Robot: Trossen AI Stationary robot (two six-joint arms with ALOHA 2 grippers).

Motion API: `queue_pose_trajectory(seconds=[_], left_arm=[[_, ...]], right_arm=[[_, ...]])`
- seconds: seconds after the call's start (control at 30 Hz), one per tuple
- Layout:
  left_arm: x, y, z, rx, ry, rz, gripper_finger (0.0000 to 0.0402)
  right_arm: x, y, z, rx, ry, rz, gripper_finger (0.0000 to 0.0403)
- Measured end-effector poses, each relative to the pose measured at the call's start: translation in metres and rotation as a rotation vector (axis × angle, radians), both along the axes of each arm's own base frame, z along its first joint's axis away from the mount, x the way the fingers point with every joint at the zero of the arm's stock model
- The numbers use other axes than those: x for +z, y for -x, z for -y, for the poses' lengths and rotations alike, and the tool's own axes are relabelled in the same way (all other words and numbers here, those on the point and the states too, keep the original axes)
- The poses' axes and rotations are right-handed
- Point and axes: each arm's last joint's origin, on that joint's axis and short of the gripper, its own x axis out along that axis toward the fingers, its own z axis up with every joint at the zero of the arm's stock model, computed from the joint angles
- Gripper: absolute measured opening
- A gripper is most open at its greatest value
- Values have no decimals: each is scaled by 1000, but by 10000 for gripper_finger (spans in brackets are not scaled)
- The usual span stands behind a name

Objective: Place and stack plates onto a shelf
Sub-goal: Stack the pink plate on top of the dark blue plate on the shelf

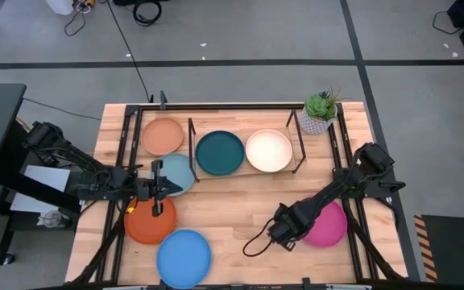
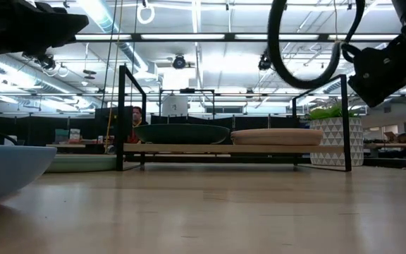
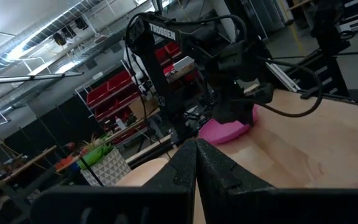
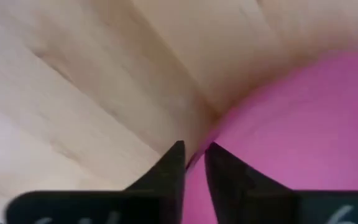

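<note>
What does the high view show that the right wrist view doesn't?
Only the high view shows the black wire shelf holding the dark teal plate and cream plate, plus the left gripper by the light teal plate. Only the right wrist view shows the right gripper straddling a rim, fingers close together. Both show the round magenta plate on the wooden table.

Bare table (image 1: pixel 240 205) between arms; shelf (image 1: pixel 245 171) front open, potted plant (image 1: pixel 319 113) beside its right end.
</note>
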Motion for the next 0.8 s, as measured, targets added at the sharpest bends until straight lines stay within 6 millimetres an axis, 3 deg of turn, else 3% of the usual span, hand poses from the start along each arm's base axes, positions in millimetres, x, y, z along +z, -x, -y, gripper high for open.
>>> queue_pose_trajectory(seconds=[0.13, 0.4, 0.6, 0.8], left_arm=[[0, 0, 0, 0, 1, -1, 16], [0, 0, 0, -6, 34, -1, 16], [6, 1, -1, -20, 137, 55, 16], [7, 1, -1, -36, 221, 56, 16]], right_arm=[[2, -3, -3, 81, -49, 44, 17], [31, -25, -19, 468, -131, 241, 18], [61, -44, -22, 727, -36, 414, 16], [83, -65, -7, 894, 70, 506, 16]])
